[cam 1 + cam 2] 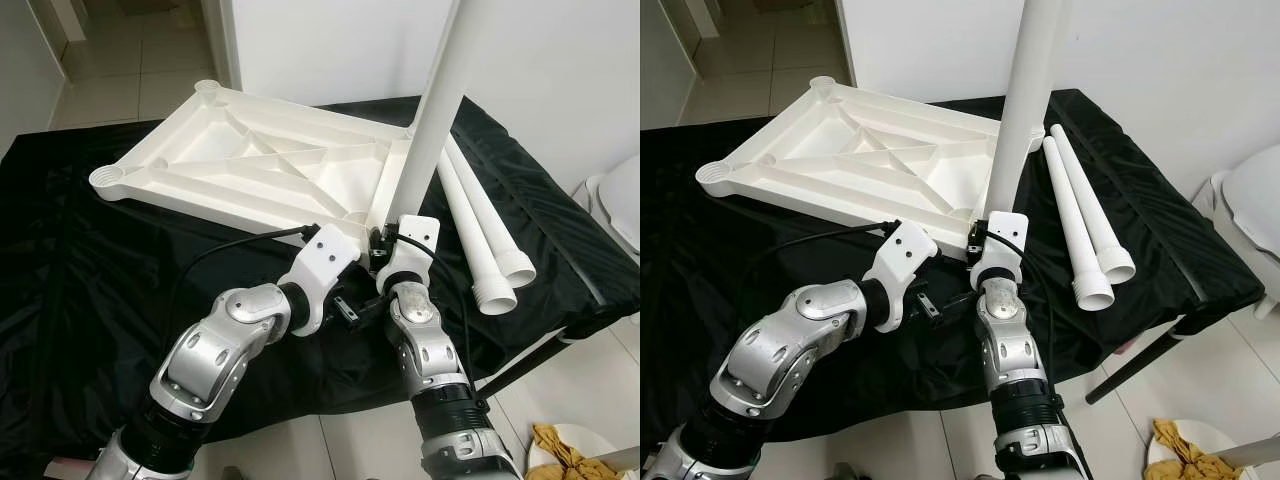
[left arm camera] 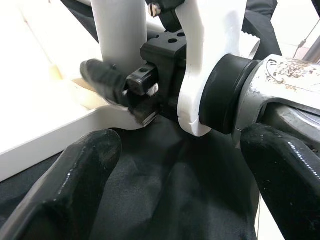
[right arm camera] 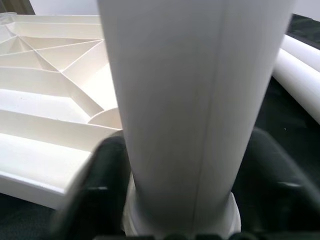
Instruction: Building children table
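Upside down on a black cloth (image 1: 80,300) over a table: white tabletop (image 1: 250,160), ribbed underside up, round sockets at the corners. Standing upright in the near right corner socket: one white leg (image 1: 430,120), tall, running out past the top edge of both eye views. Clamped around that leg's base by the right gripper (image 1: 385,240), a black finger on either side of the tube, as seen in the right wrist view, with the leg (image 3: 195,100) between the two blurred fingers (image 3: 107,195) and the tabletop ribs (image 3: 45,75) beside it. Just beside, to the left and low over the cloth: left gripper (image 1: 352,306), fingers spread wide apart, holding nothing, aimed toward the right wrist. Seen from the left wrist: its own two black fingers (image 2: 75,190) wide apart over the cloth (image 2: 175,200), the right gripper's finger (image 2: 107,80) pressed against the leg's foot (image 2: 122,30), and the right wrist's white housing close in front. Lying on the cloth to the right of the tabletop: two more legs (image 1: 480,235), side by side and touching, threaded ends toward the robot. Beyond the cloth: tiled floor (image 1: 130,60), white wall (image 1: 560,70), and a yellow rag (image 1: 565,450) at the lower right.
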Robot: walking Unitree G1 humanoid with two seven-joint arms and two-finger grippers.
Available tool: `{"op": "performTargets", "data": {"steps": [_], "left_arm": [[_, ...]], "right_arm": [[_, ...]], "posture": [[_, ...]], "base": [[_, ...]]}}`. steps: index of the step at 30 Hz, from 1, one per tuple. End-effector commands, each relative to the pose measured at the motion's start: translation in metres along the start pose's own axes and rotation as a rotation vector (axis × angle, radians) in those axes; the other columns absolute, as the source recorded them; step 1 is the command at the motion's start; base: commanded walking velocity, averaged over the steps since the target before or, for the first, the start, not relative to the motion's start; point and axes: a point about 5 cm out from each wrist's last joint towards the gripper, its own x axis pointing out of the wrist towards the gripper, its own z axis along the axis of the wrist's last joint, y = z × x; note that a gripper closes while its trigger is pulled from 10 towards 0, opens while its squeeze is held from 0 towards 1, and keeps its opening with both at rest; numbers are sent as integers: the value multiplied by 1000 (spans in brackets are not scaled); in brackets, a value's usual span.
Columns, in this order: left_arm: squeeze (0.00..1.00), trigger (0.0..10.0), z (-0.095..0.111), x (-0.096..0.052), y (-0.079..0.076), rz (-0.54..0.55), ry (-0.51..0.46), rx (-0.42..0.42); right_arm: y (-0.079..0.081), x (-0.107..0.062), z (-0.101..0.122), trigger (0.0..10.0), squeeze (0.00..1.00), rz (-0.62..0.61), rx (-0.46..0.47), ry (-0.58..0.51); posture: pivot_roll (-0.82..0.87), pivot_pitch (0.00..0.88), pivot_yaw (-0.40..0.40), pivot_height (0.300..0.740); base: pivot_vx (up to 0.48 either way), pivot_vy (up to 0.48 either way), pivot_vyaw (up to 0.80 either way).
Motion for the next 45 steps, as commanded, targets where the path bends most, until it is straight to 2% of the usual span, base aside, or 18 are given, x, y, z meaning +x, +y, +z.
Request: {"op": "performTargets", "data": {"steps": [1, 4, 9, 13, 14, 15, 16, 21, 25, 31, 38, 45], "left_arm": [[0, 10000, 0, 2, -2, 2, -1, 7], [0, 10000, 1, 2, -2, 0, -1, 8], [0, 10000, 1, 3, -2, -3, 1, 8], [0, 10000, 1, 3, -2, -3, 3, 5], [0, 10000, 1, 3, -2, -3, 3, 5], [0, 10000, 1, 3, -2, -3, 4, 5], [0, 10000, 1, 3, -2, -3, 4, 5], [0, 10000, 1, 3, -2, -1, 4, 7], [0, 10000, 1, 2, -1, 3, 5, 9], [0, 10000, 2, 2, 1, 8, 4, 12], [0, 10000, 2, 1, 3, 15, 8, 14], [0, 10000, 2, 0, 4, 22, 9, 12]], "right_arm": [[0, -2, -4, 10000, 1000, 16, -4, 11], [-2, -1, -3, 10000, 1000, 21, 1, 5], [-7, 1, -2, 10000, 1000, 59, 67, 25], [-18, 8, 1, 10000, 1000, 99, 82, 21], [-20, 10, 2, 10000, 510, 117, 89, 20], [-21, 11, 3, 10000, 510, 130, 93, 19], [-26, 13, 3, 10000, 0, 164, 73, 17], [-37, 20, 4, 10000, 0, 263, 4, 7], [-46, 25, 4, 10000, 0, 433, -85, -2], [-48, 29, 4, 10000, 0, 577, -119, 5], [-51, 38, 6, 10000, 0, 669, -167, 13], [-55, 42, 4, 10000, 0, 705, -192, 36]], "posture": [[-72, 38, -13, 740], [-73, 37, -13, 740], [-74, 35, -11, 740], [-75, 36, -11, 740], [-75, 36, -11, 740], [-75, 36, -11, 740], [-73, 35, -12, 740], [-70, 36, -12, 740], [-66, 36, -9, 740], [-66, 37, -4, 740], [-57, 46, 4, 740], [-54, 48, 5, 740]], "base": [[0, 0, 0], [0, 0, 0], [0, 0, 0], [0, 0, 0], [0, 0, 0], [0, 0, 0], [0, 0, 0], [0, 0, 0], [0, 0, 0], [0, 0, 0], [0, 0, 0], [0, 0, 0]]}}
